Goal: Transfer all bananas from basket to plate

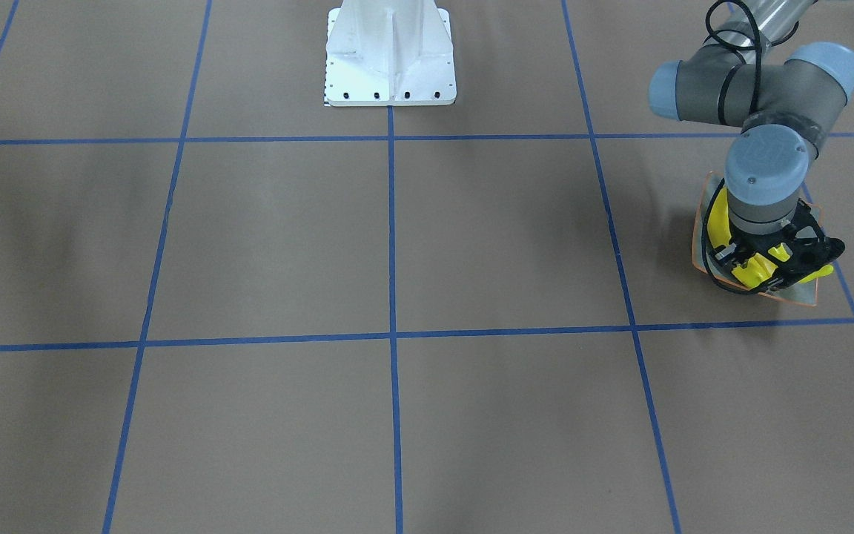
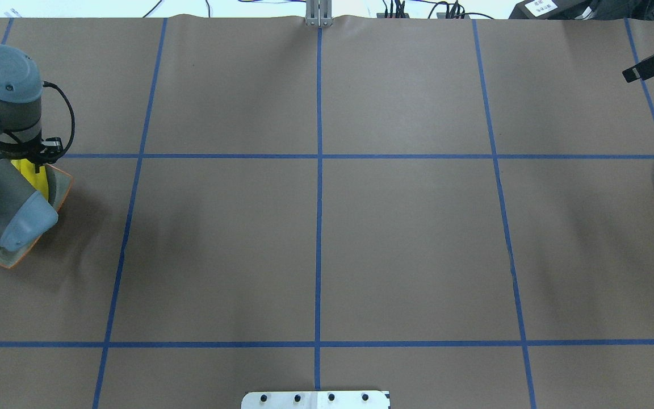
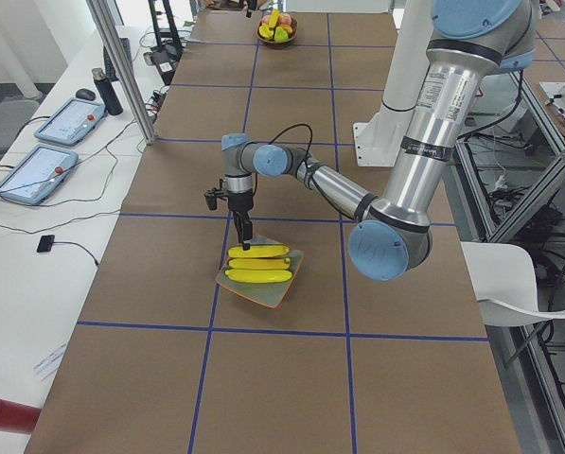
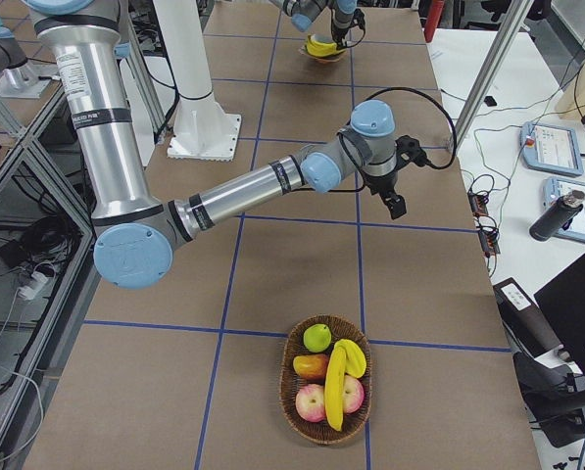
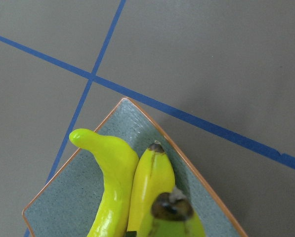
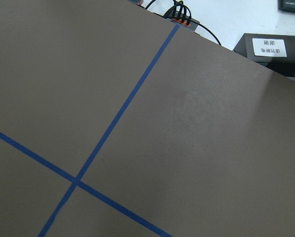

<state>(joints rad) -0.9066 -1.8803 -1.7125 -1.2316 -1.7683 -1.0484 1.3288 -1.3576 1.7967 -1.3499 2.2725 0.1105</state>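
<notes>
Three bananas (image 3: 258, 264) lie side by side on the plate (image 3: 280, 286) at the surface's (image 2: 315, 227) left end; a fourth banana (image 4: 335, 387) lies in the basket (image 4: 284, 390) among other fruit (image 4: 316, 339). The left jaws hang just above the plate, the right jaws over bare surface; whether either is open I cannot tell

No word, number or brand legible for certain. Upper right of the right wrist view: a white label (image 6: 266, 46) stuck on a black box (image 6: 291, 52), printed with two short rows of dark characters, too blurred to read. Top right of the overhead view: a small white sticker (image 2: 541, 7) on a dark case (image 2: 517, 12), print too small to read. Left edge of the left-side view: tablet screens (image 3: 71, 120) beside the counter, any lettering too small to make out.
</notes>
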